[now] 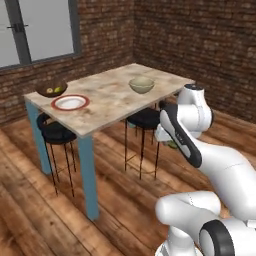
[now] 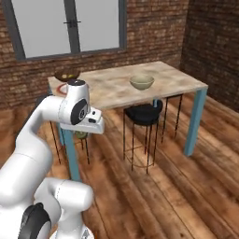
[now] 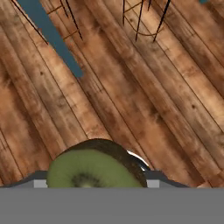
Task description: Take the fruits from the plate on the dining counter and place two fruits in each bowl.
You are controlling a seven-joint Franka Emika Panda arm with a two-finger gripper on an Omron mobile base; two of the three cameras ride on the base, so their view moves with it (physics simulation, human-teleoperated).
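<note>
My gripper point(image 3: 95, 183) is shut on a round green fruit point(image 3: 92, 168) with a brown skin and a cut green face. It hangs low over the wooden floor, off the near side of the dining counter point(image 1: 107, 95). The same fruit point(image 1: 171, 144) peeks out under the hand in the left base view. The red-rimmed plate point(image 1: 70, 103) lies bare at the counter's left end. Beside the plate, the dark wooden bowl point(image 1: 51, 89) holds yellow-green fruit. The pale bowl point(image 1: 141, 85) stands towards the counter's right end and looks empty.
Two black stools point(image 1: 55, 132) point(image 1: 145, 119) stand under the counter between its blue legs point(image 1: 88, 175). Brick walls and a window close off the back. Open wooden floor point(image 3: 131, 87) lies below the hand.
</note>
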